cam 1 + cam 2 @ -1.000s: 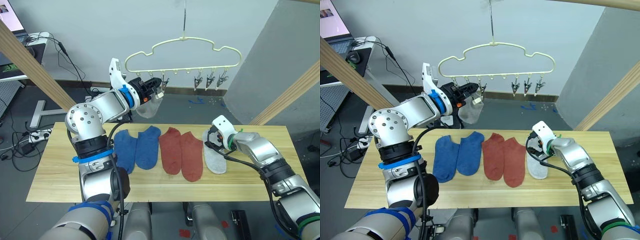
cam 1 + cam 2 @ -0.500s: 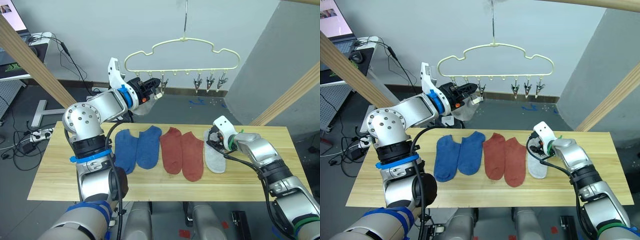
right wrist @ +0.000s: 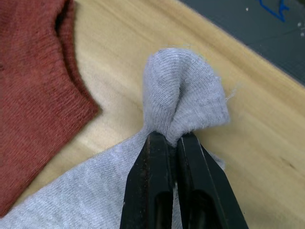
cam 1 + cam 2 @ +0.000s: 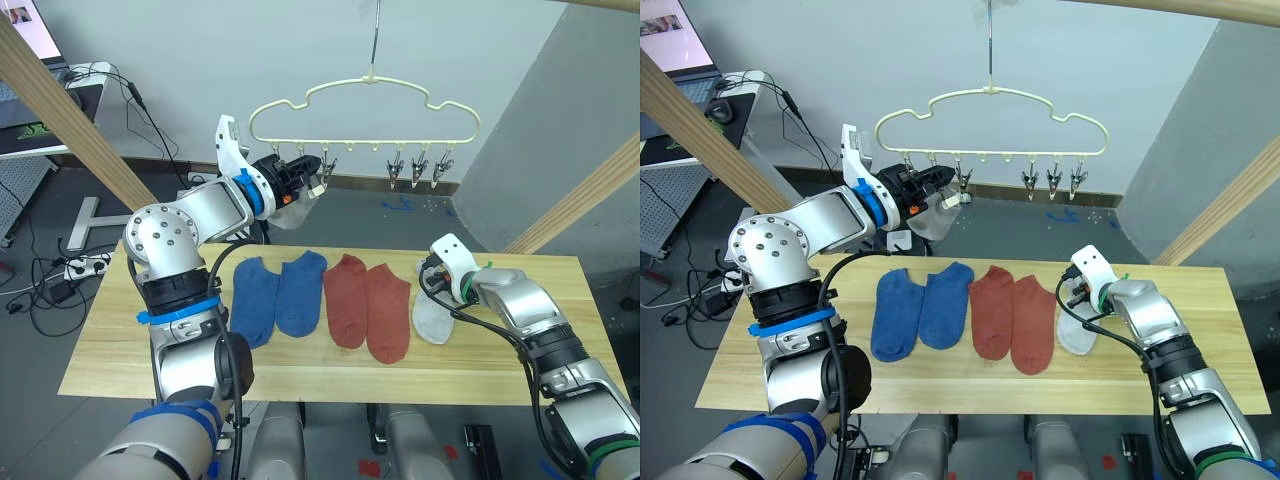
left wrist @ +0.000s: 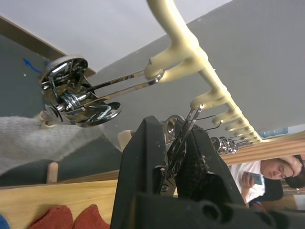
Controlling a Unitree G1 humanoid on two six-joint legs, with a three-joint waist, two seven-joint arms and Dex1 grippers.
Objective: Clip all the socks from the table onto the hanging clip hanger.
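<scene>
Pinching a bunched fold of the limp, light grey sock (image 3: pixel 183 102) on the table (image 4: pixel 110 345), the right gripper (image 3: pixel 172 143) is closed on it, a sensible hold near the cuff, while the left gripper (image 5: pixel 177 148) squeezes a metal clip (image 5: pixel 178 136) on the clip hanger (image 4: pixel 365 98).

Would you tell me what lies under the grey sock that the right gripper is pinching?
The bare table shows around the grey sock, which the right gripper pinches at a bunched end. Whatever sits beneath the sock is covered.

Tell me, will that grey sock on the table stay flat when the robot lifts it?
Probably not: the grey sock already bunches where the right gripper pinches it, so it should droop. The soft knit likely weighs little and shouldn't slip.
</scene>
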